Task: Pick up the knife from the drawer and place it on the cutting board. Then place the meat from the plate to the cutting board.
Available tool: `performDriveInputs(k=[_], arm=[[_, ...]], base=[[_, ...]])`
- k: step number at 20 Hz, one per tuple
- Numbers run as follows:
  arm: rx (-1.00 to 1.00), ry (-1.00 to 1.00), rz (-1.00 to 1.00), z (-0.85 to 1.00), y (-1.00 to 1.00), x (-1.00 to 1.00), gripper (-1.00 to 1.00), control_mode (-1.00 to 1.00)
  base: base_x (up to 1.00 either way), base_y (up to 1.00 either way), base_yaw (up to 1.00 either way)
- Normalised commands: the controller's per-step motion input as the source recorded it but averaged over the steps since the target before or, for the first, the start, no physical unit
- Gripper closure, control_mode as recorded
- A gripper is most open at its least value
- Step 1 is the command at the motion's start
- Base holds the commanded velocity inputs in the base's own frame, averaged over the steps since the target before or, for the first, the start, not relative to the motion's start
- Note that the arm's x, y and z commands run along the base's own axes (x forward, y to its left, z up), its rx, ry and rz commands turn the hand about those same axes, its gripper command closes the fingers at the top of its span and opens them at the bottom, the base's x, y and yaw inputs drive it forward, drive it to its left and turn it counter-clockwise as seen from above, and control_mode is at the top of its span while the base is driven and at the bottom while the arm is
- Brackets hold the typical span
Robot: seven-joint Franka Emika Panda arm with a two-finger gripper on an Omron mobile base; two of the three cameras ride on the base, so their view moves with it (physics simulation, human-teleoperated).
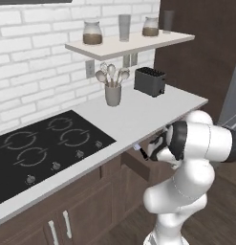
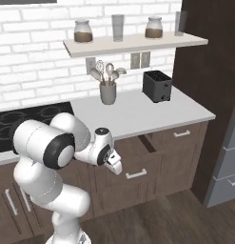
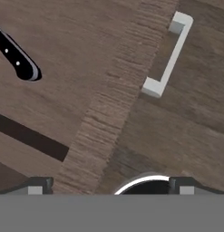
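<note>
Gripper [image 2: 115, 164] spread wide, nothing held; poised above open drawer [image 3: 63, 90]. Knife [image 3: 18, 56] seen in hand view lying flat on drawer floor, up and to left of fingertips, well apart from them; only black riveted handle in frame, blade cut off by edge. Drawer front rim and its pale pull handle [image 3: 170, 54] lie nearer, ahead and right of hand. Knife judged light, rigid, smooth; blade thin, slippery, sharp. Handle judged best hold, pinched across its width near middle. Low profile: fingers must be brought nearly to floor.

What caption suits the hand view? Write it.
Open gripper hovers above the open drawer, knife handle at upper left, drawer handle at right.
</note>
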Motion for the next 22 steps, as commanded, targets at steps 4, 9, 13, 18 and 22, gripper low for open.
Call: performDriveInputs(k=[4,9,13,18,22], arm=[[0.0,0.06,0.0,-0.6,-0.05,0.0,-1.0,-1.0],[0.0,0.13,-0.01,-0.77,-0.18,-0.37,-1.0,-1.0],[0.0,0.12,-0.05,-0.88,-0.65,-0.99,-1.0,-1.0],[0.0,0.09,-0.07,-0.87,-0.87,-1.0,-1.0,-1.0],[0.0,0.1,-0.07,-0.76,-0.88,-1.0,-1.0,-1.0]], base=[[0.0,0.0,0.0],[0.0,0.0,0.0],[0.0,0.0,0.0],[0.0,0.0,0.0],[0.0,0.0,0.0]])
